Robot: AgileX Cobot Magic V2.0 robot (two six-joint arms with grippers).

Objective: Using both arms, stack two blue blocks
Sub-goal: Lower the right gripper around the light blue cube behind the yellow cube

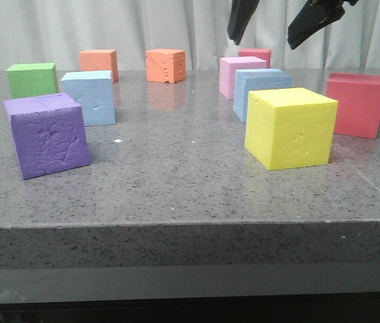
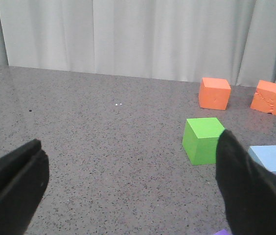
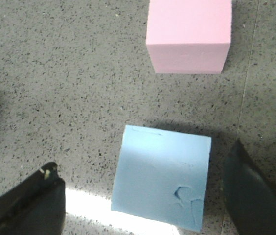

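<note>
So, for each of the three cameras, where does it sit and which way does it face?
Front view: low at the table edge, looking forward; the right gripper hangs above the right blue block.
Left wrist view: on the left gripper, facing the green cube.
Right wrist view: looking down at a slant on the right blue block and pink cube.
Shared: front and left wrist views both show the left blue block.

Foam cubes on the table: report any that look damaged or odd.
Several are worn. The right-hand orange cube has a cracked, chipped front face. The purple cube is heavily pitted. The blue block under the right gripper has a gouge near one corner. The yellow cube and left blue block show lighter dents. Nothing is tipped over.
</note>
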